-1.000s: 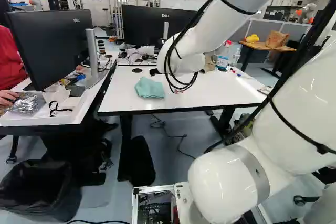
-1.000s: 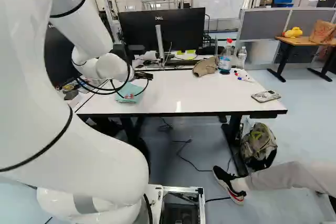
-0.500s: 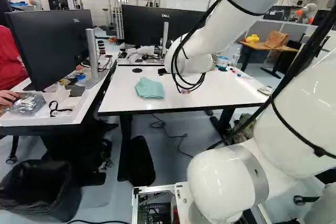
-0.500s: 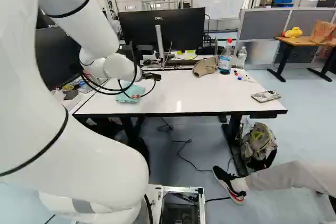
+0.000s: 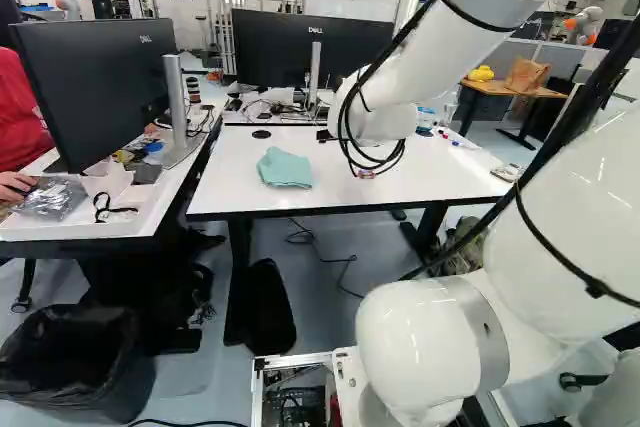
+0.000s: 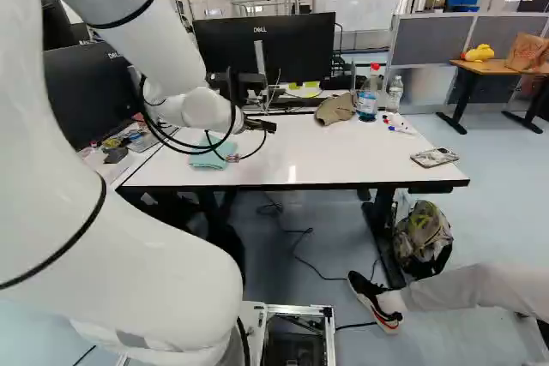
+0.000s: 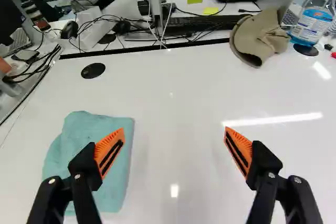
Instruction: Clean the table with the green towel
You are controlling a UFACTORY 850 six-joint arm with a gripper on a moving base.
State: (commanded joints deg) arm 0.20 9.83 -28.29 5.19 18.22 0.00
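Claw (image 6: 269, 127) spread wide above white table (image 6: 317, 169), 2 orange pads (image 7: 104, 149) well apart. Green towel (image 7: 79, 135) lies on table, partly hidden behind 1 finger in wrist view. Tan cap (image 7: 258, 36) sits beside bottle (image 7: 311, 23).

Folded teal towel (image 7: 113, 177) beside open tool (image 7: 174, 142), crumpled beige cap (image 7: 258, 36)
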